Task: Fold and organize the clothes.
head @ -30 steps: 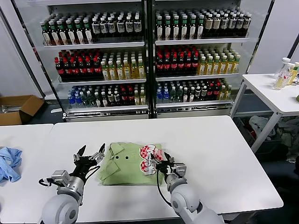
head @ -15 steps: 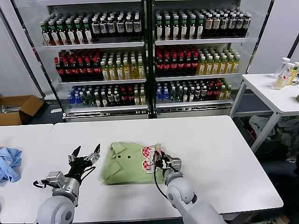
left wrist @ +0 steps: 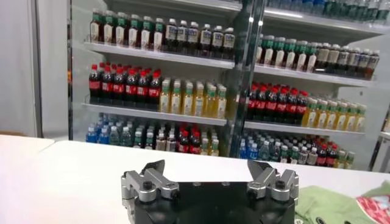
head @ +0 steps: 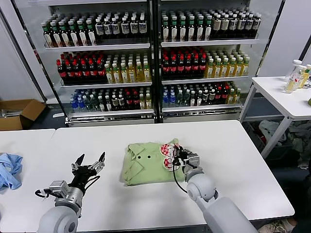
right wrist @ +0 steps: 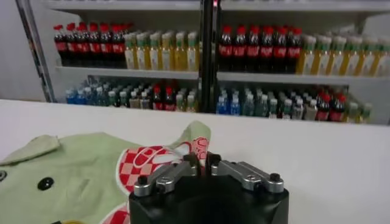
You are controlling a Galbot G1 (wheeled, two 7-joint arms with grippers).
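The right wrist view shows the right pincer (right wrist: 204, 162) pinching the shirt (right wrist: 79, 176); left pincer (head: 89, 163) spread.

White table (head: 233, 145) under folded green shirt (head: 146, 162)

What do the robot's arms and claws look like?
Both arms are smooth, rounded grey tubes. The left gripper has black claw-like fingers, silver metal blocks at the wrist and thin black cables. The right gripper is black and silver too, with a black cable looping below.
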